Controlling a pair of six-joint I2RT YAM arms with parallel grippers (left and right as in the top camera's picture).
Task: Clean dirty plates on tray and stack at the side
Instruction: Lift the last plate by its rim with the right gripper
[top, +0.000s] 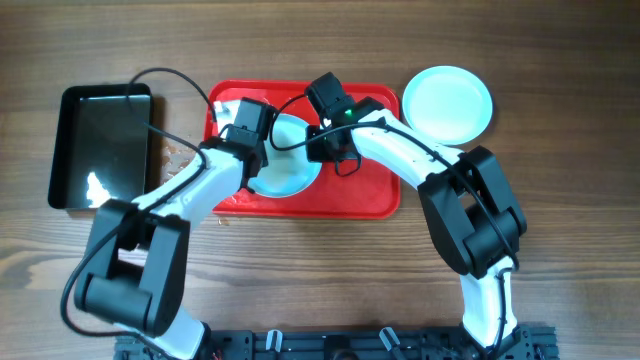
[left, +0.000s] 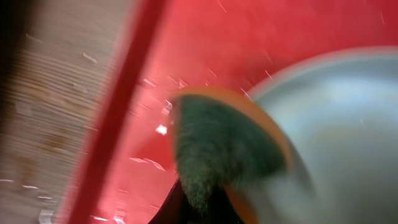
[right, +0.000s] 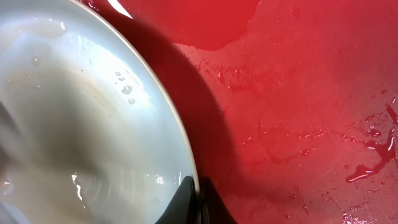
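A pale-blue plate (top: 290, 160) lies tilted on the red tray (top: 370, 190). My right gripper (top: 322, 140) is shut on its right rim; the right wrist view shows the wet plate (right: 81, 118) pinched between the fingers (right: 198, 199) above the wet tray (right: 298, 93). My left gripper (top: 255, 150) is shut on a green-and-orange scrub sponge (left: 217, 149), pressed at the plate's left edge (left: 348, 124) over the tray (left: 205, 43); that view is blurred. A clean plate (top: 448, 102) sits on the table right of the tray.
A black rectangular pan (top: 105, 145) stands left of the tray. Water drops and crumbs lie on the wood between pan and tray (top: 175, 150). A black cable (top: 165, 75) loops over the pan's far corner.
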